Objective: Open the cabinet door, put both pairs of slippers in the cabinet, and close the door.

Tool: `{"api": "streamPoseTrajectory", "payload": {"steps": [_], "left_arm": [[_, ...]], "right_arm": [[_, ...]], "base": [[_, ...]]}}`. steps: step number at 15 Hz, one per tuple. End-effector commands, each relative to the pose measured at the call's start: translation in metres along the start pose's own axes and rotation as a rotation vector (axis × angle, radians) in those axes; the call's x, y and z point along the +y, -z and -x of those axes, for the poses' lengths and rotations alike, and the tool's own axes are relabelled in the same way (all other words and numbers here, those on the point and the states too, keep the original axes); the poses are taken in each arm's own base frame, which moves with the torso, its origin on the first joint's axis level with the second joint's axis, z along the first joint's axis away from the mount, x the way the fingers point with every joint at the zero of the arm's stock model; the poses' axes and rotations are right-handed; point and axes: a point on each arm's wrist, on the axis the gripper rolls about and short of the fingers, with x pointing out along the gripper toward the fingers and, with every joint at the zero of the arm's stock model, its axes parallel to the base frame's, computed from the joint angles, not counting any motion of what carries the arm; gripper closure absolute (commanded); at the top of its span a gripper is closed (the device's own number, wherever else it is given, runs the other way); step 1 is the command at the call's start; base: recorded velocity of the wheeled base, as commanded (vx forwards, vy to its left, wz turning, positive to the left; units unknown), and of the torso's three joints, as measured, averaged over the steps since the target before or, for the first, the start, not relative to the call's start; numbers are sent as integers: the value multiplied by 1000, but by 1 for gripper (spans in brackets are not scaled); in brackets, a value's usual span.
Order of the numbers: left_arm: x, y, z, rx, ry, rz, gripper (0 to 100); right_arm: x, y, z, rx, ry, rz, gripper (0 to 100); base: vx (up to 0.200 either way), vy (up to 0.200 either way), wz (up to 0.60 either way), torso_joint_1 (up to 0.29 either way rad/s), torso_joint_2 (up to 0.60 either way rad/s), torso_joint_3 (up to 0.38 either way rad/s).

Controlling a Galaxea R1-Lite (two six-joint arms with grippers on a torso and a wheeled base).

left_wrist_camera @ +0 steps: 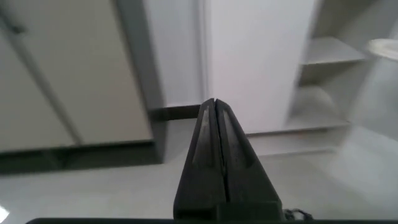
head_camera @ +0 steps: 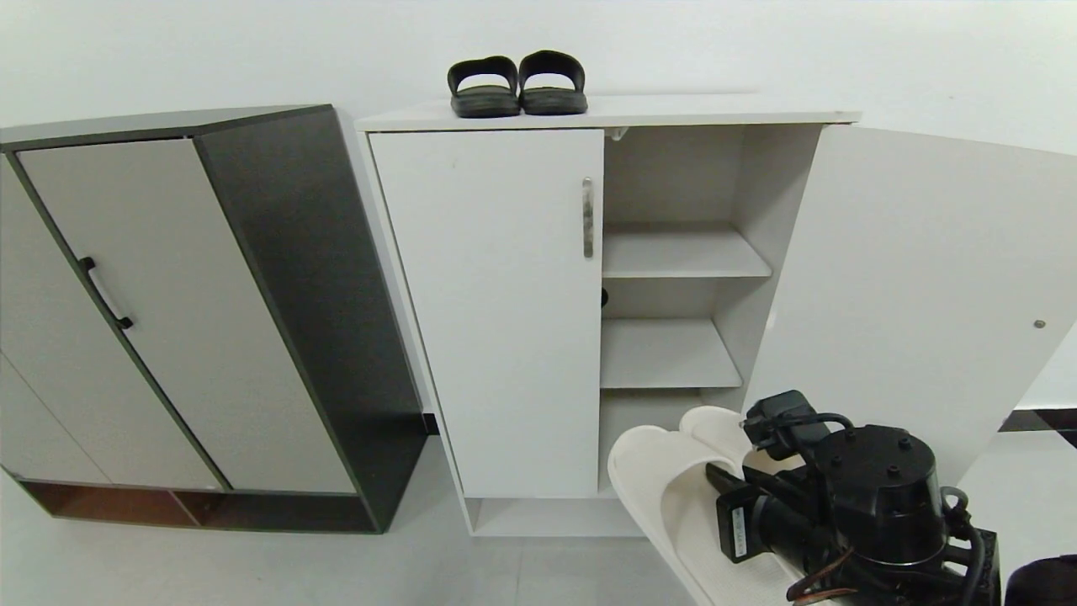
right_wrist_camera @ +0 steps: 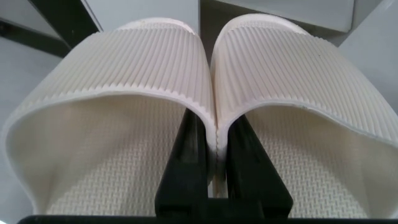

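Right claw (right_wrist_camera: 216, 134) is clamped on the white slippers (head_camera: 665, 480), pinching the two inner strap edges together so the pair sticks out of it side by side, toes pointing away from it toward the open half of the cabinet (head_camera: 488, 320) just ahead. The door (head_camera: 909, 286) is swung wide open beside that claw, and the black slippers (head_camera: 516, 84) sit way above and beyond it on the cabinet top. Left claw (left_wrist_camera: 215, 109) is squeezed fully closed with nothing in it, cabinet well ahead of it across the floor (left_wrist_camera: 93, 193).
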Motion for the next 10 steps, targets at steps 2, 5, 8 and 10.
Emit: {"api": "streamPoseTrajectory", "payload": {"steps": [2, 5, 8, 10], "left_arm": [[1, 1, 0, -3, -47, 34, 100], [-2, 1, 0, -7, 91, 7, 100], [-2, 1, 0, -7, 85, 21, 100], [-2, 1, 0, -7, 85, 30, 100]], "right_arm": [[1, 3, -1, 6, -5, 17, 100], [4, 5, 4, -24, -26, 29, 100], [10, 5, 2, -43, -6, 33, 100], [16, 0, -11, -67, 69, 19, 100]], "base": [[0, 0, 0, 0, 0, 0], [0, 0, 0, 0, 0, 0], [0, 0, 0, 0, 0, 0], [0, 0, 0, 0, 0, 0]]}}
